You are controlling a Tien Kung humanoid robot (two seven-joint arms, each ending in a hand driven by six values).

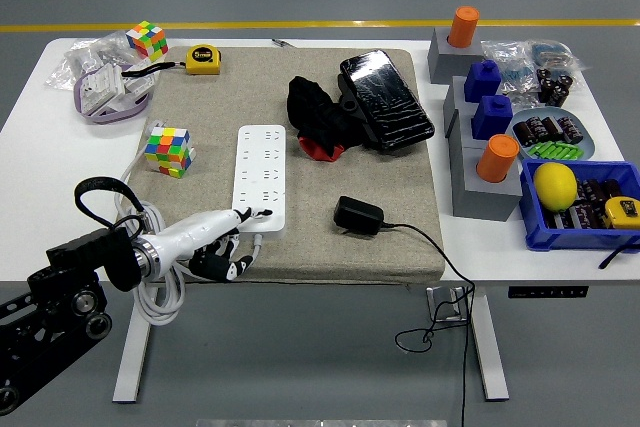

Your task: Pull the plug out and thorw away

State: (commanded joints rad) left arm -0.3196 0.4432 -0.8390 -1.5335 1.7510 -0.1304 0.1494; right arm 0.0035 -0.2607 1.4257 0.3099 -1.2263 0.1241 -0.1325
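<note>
A white power strip (261,172) lies lengthwise on the beige mat (390,172). The black plug adapter (357,215) lies loose on the mat to the strip's right, out of any socket. Its black cable (441,259) runs off the table's near edge. My left hand (235,232) reaches in from the lower left. Its white fingers (205,225) stretch onto the strip's near end, while the others hang over the mat's front edge, holding nothing. The right arm is out of view.
A coil of white cord (152,292) sits by my left wrist. A Rubik's cube (167,150) stands left of the strip. Black cloth (315,117) and a black pouch (385,99) lie behind. Grey blocks (485,187) and a blue bin (560,235) fill the right.
</note>
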